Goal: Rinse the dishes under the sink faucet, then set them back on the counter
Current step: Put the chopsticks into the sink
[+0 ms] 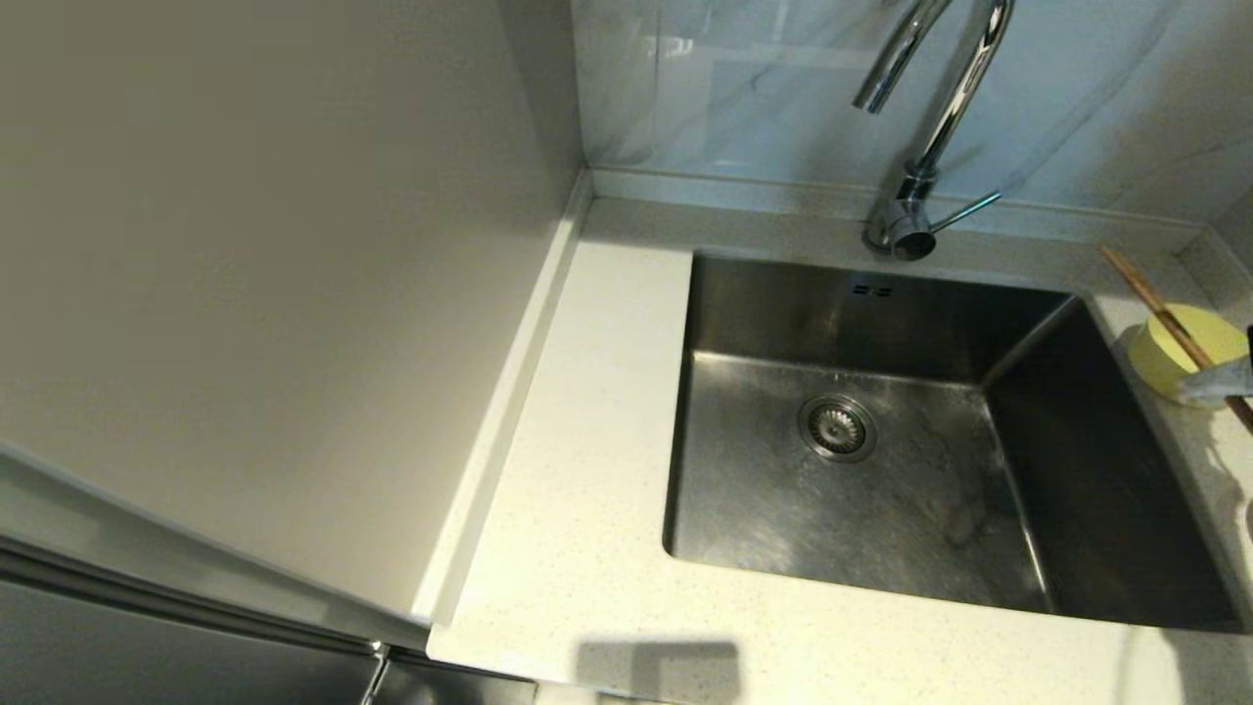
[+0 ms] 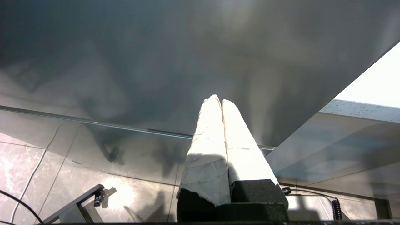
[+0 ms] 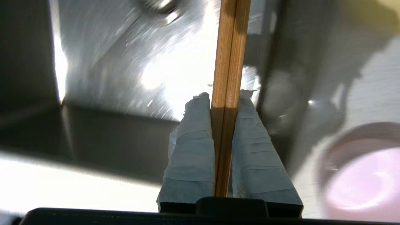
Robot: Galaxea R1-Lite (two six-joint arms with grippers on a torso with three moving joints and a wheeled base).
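My right gripper [image 3: 225, 95] is shut on the pair of brown wooden chopsticks [image 3: 229, 56], which run straight out between its taped fingers. In the head view the gripper [image 1: 1217, 382] shows only at the right edge, holding the chopsticks [image 1: 1155, 305] above the pale-yellow bowl [image 1: 1180, 350] on the counter [image 1: 587, 490] right of the sink [image 1: 881, 441]. The pale-pink dish [image 3: 362, 178] lies on the counter beside the gripper. The chrome faucet [image 1: 940, 117] stands behind the sink, no water visible. My left gripper [image 2: 218, 100] is shut and empty, parked low beside a cabinet, out of the head view.
A round drain strainer [image 1: 837, 427] sits in the sink's floor. A plain beige wall panel [image 1: 274, 274] rises at the left of the counter. The faucet's thin lever [image 1: 964, 211] points to the right. Tiled floor and cables [image 2: 28, 193] lie below the left gripper.
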